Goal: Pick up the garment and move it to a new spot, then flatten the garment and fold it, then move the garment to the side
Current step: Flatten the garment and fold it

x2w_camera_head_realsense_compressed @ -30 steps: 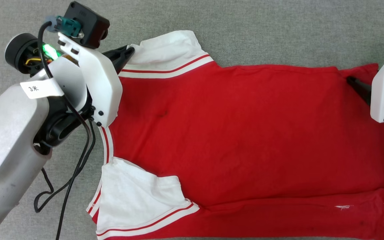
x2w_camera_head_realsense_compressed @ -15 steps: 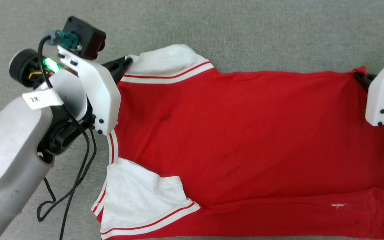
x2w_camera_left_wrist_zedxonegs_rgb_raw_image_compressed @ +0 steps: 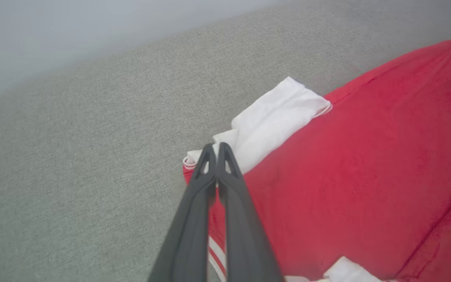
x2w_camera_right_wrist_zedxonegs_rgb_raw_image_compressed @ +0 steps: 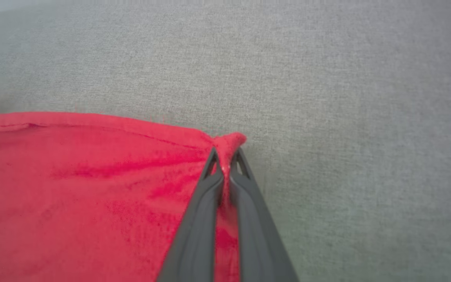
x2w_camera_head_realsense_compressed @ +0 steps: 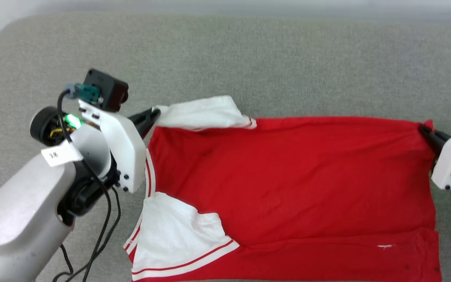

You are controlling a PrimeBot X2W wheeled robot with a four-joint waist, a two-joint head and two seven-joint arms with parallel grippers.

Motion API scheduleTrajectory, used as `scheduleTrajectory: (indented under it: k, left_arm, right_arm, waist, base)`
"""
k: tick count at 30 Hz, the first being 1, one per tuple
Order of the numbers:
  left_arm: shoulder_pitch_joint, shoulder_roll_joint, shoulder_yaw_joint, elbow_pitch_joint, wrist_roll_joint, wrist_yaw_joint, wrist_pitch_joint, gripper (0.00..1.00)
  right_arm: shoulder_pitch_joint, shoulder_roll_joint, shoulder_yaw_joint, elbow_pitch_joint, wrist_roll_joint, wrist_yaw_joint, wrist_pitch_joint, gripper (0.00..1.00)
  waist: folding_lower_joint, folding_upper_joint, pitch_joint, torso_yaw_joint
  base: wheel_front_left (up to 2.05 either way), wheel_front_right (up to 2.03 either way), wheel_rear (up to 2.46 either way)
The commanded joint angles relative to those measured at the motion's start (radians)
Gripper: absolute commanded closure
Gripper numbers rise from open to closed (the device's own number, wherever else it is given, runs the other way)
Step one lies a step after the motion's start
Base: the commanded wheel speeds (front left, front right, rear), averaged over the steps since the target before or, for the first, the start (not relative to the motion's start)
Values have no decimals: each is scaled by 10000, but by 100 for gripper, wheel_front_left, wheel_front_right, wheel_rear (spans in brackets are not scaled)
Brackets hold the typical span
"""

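Garment [x2w_camera_head_realsense_compressed: 288, 184] is lying spread across the middle and lower right of the head view, red side up on a grey woven surface [x2w_camera_head_realsense_compressed: 249, 58], with its bottom edge running off the frame. The left gripper [x2w_camera_head_realsense_compressed: 156, 113] is reaching in from centre left, and its fingers are pressing together on the shirt's corner where the upper white sleeve [x2w_camera_head_realsense_compressed: 202, 113] begins. The left wrist view is confirming it: the left gripper [x2w_camera_left_wrist_zedxonegs_rgb_raw_image_compressed: 214, 149] is showing no gap at the tips, with white and striped cloth bunching right at them and the garment [x2w_camera_left_wrist_zedxonegs_rgb_raw_image_compressed: 366, 176] sloping away to the right.

Over at the right edge, the right gripper [x2w_camera_head_realsense_compressed: 423, 129] is pinching the far red corner. In the right wrist view the right gripper [x2w_camera_right_wrist_zedxonegs_rgb_raw_image_compressed: 225, 154] is clamping a little peak of red fabric that is poking up between the tips, and the garment [x2w_camera_right_wrist_zedxonegs_rgb_raw_image_compressed: 73, 188] is stretching off to the left.

The second white sleeve [x2w_camera_head_realsense_compressed: 174, 235] is lying folded over the red at lower centre. The left arm's white housing [x2w_camera_head_realsense_compressed: 125, 156] is covering part of the striped trim beside it. A black cable [x2w_camera_head_realsense_compressed: 104, 219] is dangling over the grey surface at lower left, a white label [x2w_camera_head_realsense_compressed: 59, 154] is sticking to the arm, and a green light [x2w_camera_head_realsense_compressed: 71, 119] is glowing at the wrist.
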State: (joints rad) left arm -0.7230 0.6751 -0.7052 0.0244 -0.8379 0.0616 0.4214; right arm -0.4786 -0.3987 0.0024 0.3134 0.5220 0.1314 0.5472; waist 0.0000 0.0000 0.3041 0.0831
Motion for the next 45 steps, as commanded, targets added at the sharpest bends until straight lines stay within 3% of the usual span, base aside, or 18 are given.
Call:
scheduleTrajectory:
  k: [1,11,26,31,41,43,44,45]
  left_arm:
    - [230,10,-26,-73,-16,47,-60,100]
    - [1603,423,-190,-785,-168,466,-305,100]
    - [4126,850,-571,-1195,-808,1037,-726,100]
    - [4452,908,-857,-947,-683,950,-699,100]
    - [4370,400,-1408,68,-352,562,-900,100]
    - [4346,279,-1472,235,-339,518,-914,100]
    - [4329,240,-1503,303,-300,488,-909,100]
    - [4309,211,-1540,349,-266,461,-923,29]
  right_arm:
    - [232,37,-64,-83,96,-16,-143,100]
    - [1895,-83,-186,-595,966,-14,-1033,100]
    - [4556,-995,-26,-1965,2302,-14,-476,100]
    - [4895,-1317,281,-2271,2325,-14,-347,100]
    - [5122,-1900,1108,-2432,2039,-14,-565,100]
    - [5119,-1955,1235,-2451,2106,-13,-667,36]
    - [5111,-1925,1247,-2405,2187,-14,-676,0]
    - [5101,-1935,1298,-2394,2230,-13,-695,0]
  waist:
    - [0,0,-277,68]
    - [0,0,-975,255]
    - [0,0,-1732,417]
    - [0,0,-1789,436]
    - [0,0,-1594,424]
    - [0,0,-1551,405]
    - [0,0,-1535,393]
    - [0,0,-1531,380]
  base:
    - [0,0,0]
    - [0,0,0]
    - [0,0,0]
    - [0,0,0]
    - [0,0,0]
    - [0,0,0]
    - [0,0,0]
    - [0,0,0]
